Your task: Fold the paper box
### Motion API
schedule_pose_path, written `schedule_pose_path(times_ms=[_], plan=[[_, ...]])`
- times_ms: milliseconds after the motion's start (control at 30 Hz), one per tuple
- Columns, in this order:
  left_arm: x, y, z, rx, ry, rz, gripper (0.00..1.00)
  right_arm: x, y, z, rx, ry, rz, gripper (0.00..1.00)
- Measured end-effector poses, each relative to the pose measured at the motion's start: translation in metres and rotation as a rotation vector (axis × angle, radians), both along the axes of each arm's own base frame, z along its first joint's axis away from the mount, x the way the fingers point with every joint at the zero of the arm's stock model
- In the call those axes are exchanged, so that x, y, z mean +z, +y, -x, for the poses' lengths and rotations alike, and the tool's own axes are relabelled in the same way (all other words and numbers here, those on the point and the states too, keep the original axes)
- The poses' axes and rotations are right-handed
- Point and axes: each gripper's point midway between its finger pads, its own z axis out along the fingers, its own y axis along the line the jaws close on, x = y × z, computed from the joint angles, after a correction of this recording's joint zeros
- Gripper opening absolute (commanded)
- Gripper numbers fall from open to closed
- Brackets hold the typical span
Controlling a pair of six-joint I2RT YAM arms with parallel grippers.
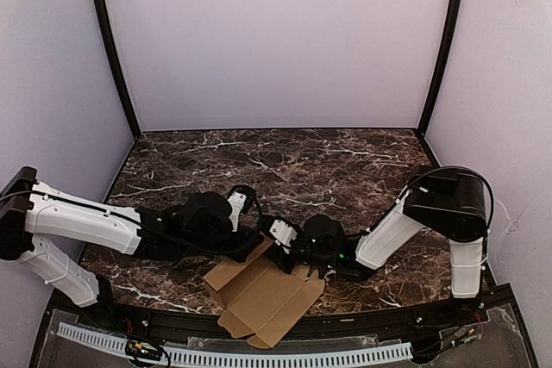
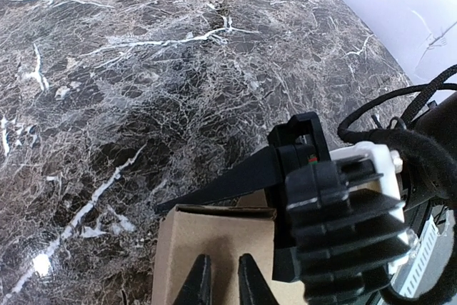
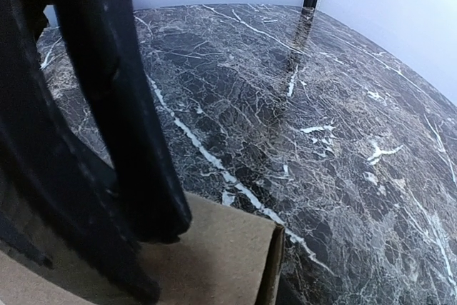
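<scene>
The paper box [image 1: 263, 299] lies mostly flat at 6 o'clock on the marble table [image 1: 345, 161] (its 12 o'clock panel tilts upward). The left gripper [image 2: 225, 266], in from 9 o'clock, has its fingers close together over the card, though a pinch cannot be told. The right gripper [image 1: 276, 237], in from 3 o'clock, meets that same panel; it is part open.

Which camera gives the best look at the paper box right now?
Top external: the paper box shows nearly whole, panels and flaps spread out, only its far edge covered. Each wrist view catches just part of the box, cropped.
</scene>
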Motion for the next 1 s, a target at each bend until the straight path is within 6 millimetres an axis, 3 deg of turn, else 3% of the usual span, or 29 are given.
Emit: schedule_pose_path(times_ms=[333, 567, 1000], plan=[[0.000, -0.006, -0.001, -0.002, 0.010, 0.015, 0.12, -0.012, -0.014, 0.004, -0.026, 0.006, 0.042, 0.30], [0.000, -0.011, -0.003, -0.004, 0.013, 0.015, 0.11, -0.017, -0.028, 0.007, -0.059, 0.008, 0.059, 0.20], [-0.001, -0.017, -0.003, -0.011, 0.022, 0.020, 0.11, -0.012, -0.028, -0.001, -0.105, -0.011, 0.051, 0.13]])
